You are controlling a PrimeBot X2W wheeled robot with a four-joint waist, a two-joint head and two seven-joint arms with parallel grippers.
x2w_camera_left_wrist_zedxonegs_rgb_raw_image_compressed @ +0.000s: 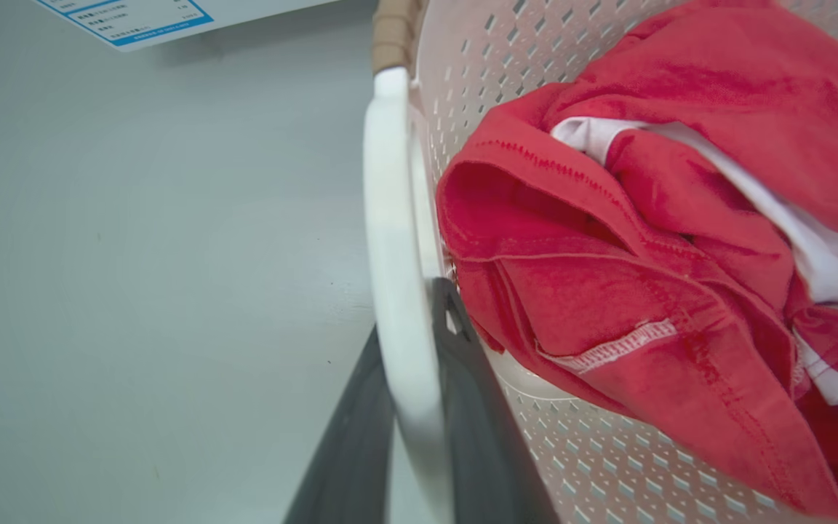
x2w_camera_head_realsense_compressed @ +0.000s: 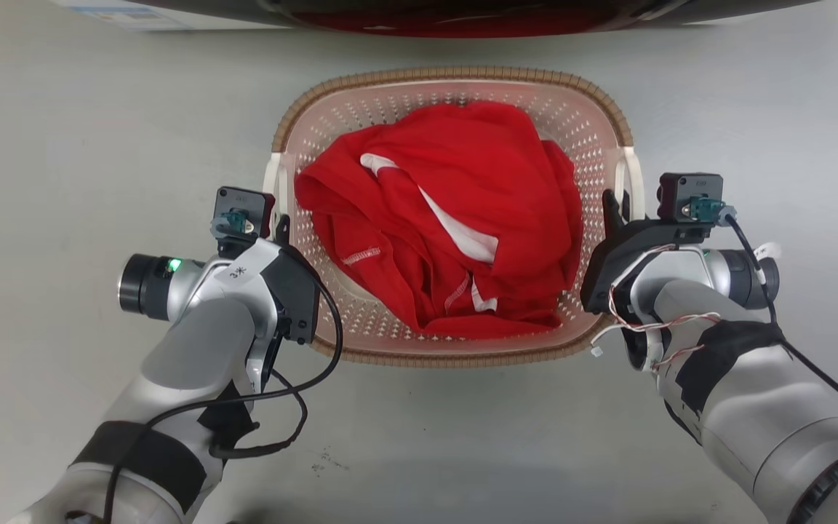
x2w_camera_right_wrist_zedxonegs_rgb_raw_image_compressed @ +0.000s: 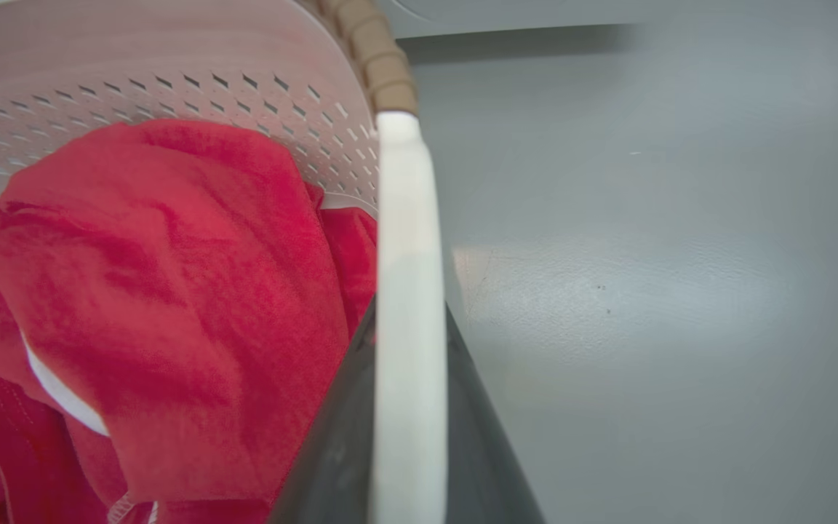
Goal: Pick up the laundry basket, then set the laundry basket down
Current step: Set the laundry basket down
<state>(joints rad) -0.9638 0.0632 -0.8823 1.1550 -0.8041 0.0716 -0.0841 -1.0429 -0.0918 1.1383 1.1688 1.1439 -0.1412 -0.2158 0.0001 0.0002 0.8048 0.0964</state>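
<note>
Basket (x2w_camera_head_realsense_compressed: 455,76): on or just over floor (x2w_camera_head_realsense_compressed: 62,182) betw. both arms, red cloth (x2w_camera_head_realsense_compressed: 448,218) heaped inside. Lifted or not, can't tell.
L gripper (x2w_camera_left_wrist_zedxonegs_rgb_raw_image_compressed: 412,313): fingers pinch white L handle (x2w_camera_left_wrist_zedxonegs_rgb_raw_image_compressed: 390,189), one each side.
R gripper (x2w_camera_right_wrist_zedxonegs_rgb_raw_image_compressed: 408,320): same on R handle (x2w_camera_right_wrist_zedxonegs_rgb_raw_image_compressed: 401,218).
Risk: uneven arm rise could tilt Basket, or a thin handle slips out.
Views: wrist cams show the pinch on each handle. Head cam gives the layout, hides the fingertips.

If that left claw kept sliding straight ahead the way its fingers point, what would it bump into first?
The left gripper straddles the white handle of the laundry basket and points along it. Straight on, it would likely meet the brown rim where the handle ends; depth is hard to judge.
</note>
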